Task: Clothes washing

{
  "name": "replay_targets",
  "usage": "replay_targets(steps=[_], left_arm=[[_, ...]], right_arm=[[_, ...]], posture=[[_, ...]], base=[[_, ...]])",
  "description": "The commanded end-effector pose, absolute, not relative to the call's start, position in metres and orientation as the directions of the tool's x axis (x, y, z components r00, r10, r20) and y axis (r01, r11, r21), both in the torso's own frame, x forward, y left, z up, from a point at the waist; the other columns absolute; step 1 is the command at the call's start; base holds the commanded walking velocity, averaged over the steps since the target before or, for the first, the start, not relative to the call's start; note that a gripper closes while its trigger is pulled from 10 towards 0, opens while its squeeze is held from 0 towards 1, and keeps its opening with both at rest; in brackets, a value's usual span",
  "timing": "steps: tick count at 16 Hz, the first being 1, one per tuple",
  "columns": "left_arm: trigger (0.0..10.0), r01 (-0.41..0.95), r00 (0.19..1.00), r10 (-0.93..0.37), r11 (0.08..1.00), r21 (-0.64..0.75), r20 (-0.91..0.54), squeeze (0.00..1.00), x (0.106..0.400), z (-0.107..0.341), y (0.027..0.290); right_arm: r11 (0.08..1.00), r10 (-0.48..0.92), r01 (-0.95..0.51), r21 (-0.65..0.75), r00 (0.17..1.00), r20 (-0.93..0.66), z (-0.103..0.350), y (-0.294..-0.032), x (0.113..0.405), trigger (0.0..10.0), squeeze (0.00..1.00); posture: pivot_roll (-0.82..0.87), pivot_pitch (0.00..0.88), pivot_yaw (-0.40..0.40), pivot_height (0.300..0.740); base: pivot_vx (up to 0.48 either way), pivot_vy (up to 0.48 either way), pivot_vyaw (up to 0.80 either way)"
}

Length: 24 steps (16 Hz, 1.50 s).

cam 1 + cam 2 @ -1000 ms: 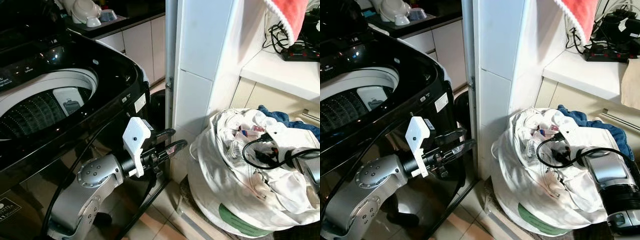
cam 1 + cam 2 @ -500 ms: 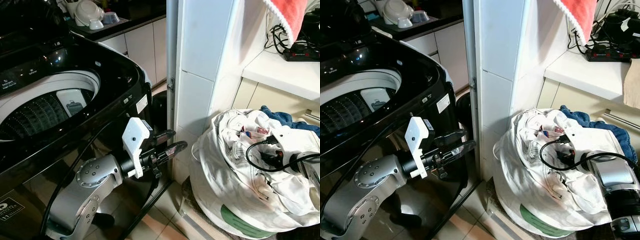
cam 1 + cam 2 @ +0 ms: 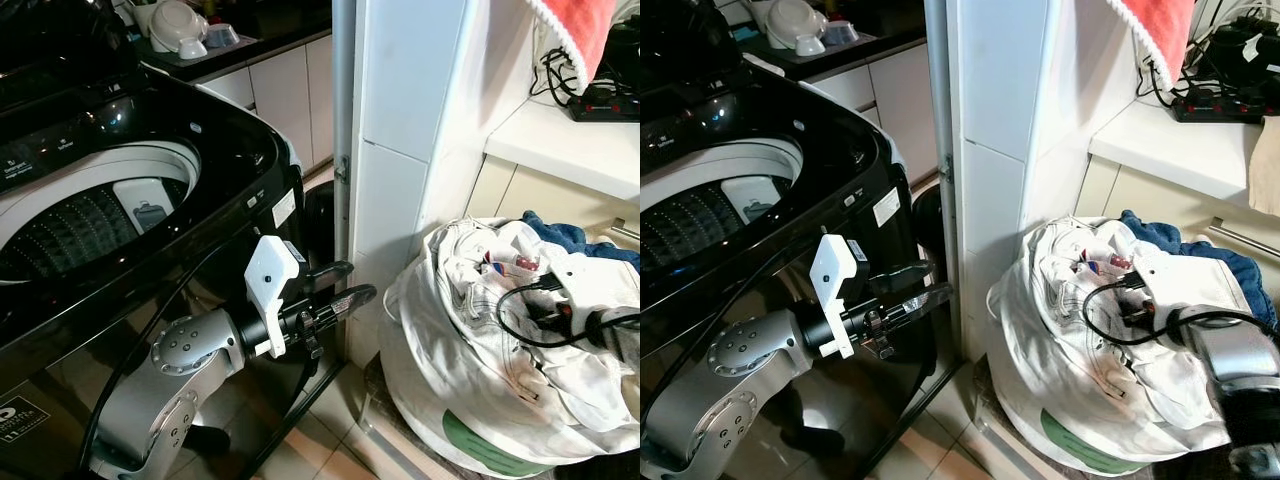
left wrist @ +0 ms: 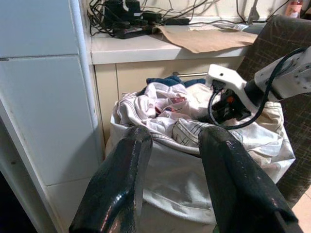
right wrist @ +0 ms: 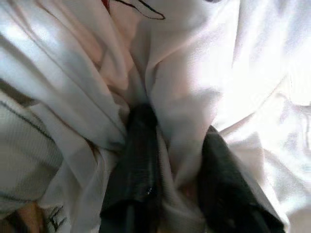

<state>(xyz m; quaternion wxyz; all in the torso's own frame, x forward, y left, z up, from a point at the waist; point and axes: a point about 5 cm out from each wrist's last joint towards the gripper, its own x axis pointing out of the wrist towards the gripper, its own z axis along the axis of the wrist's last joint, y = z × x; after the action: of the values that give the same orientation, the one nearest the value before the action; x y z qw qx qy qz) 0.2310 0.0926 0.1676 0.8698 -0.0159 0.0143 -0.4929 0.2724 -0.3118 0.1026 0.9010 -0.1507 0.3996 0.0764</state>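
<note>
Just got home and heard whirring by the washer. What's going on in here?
The robot is doing laundry. Its right claw is pushed down into the white clothes heaped in the laundry bag, fingers sunk in the folds. Its left claw hovers open beside the black washing machine, whose lid is up.

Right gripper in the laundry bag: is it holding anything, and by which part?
The right gripper has a fold of white cloth between its fingers; a firm grip cannot be told. The left gripper holds nothing.
</note>
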Motion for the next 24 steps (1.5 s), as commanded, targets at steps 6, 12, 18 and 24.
replay_targets(steps=[6,12,18,24], left_arm=[[10.0,0.830,0.557,-0.829,0.558,0.007,0.037,0.00,0.237,0.180,0.097],[10.0,0.724,0.616,-0.695,0.685,0.083,0.370,1.00,0.274,0.252,0.082],[10.0,0.715,0.565,-0.689,0.683,0.146,0.453,1.00,0.290,0.277,0.049],[10.0,0.760,0.554,-0.751,0.632,0.152,0.360,0.00,0.288,0.250,0.039]], right_arm=[[0.957,0.227,-0.283,-0.061,0.864,-0.448,0.213,-0.314,0.278,0.0,0.00],[0.826,0.560,-0.560,0.060,0.828,0.021,0.332,-0.248,0.295,0.0,0.00],[0.574,0.787,-0.791,0.211,0.604,0.124,0.335,-0.169,0.301,0.0,0.00],[0.339,0.845,-0.879,0.334,0.441,0.304,0.350,-0.147,0.285,0.0,0.00]], posture=[[-0.11,0.000,0.088,0.740],[-0.11,0.000,0.068,0.740],[-0.10,0.000,0.051,0.740],[-0.10,0.000,0.059,0.740]], base=[[0.000,0.000,0.00],[0.000,0.000,0.00],[0.000,0.000,0.00],[0.000,0.000,0.00]])
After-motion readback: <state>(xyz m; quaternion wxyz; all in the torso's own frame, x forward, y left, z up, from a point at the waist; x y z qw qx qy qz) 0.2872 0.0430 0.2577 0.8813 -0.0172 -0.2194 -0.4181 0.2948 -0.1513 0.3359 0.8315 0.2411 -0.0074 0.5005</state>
